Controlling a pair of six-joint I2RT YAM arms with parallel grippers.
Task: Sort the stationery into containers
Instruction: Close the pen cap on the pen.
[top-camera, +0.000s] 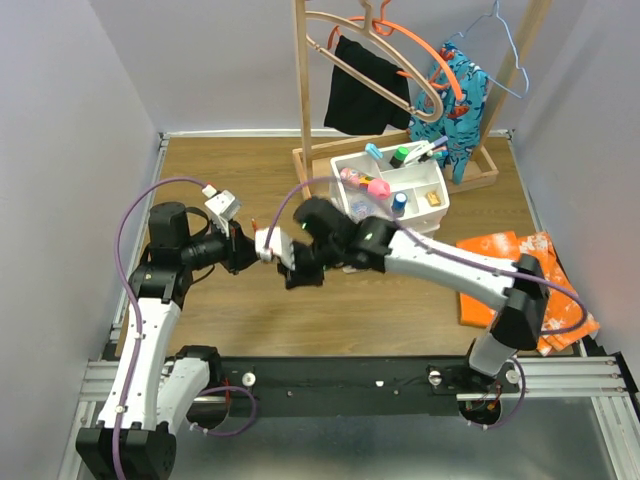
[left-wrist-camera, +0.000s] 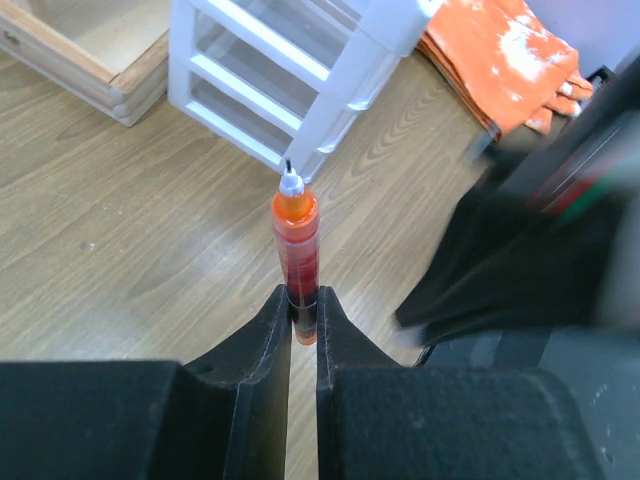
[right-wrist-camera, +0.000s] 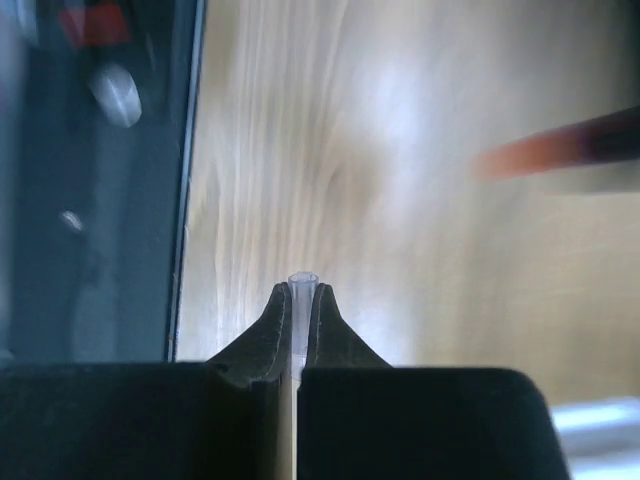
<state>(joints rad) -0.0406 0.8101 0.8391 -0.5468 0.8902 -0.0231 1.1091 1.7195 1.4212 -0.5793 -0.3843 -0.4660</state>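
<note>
No writing, label, brand, number or sign can be read in any view. The orange pen (left-wrist-camera: 296, 235) in the left pincer (left-wrist-camera: 303, 297) and the thin clear piece (right-wrist-camera: 302, 280) in the right pincer (right-wrist-camera: 301, 295) show no legible print.

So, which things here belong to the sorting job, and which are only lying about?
Job: orange pen in the left gripper; small clear piece, likely its cap, in the right gripper; white organiser; pink-capped bottle in its tray.
Lying about: orange cloth; wooden rack; black garment hung on it.
</note>
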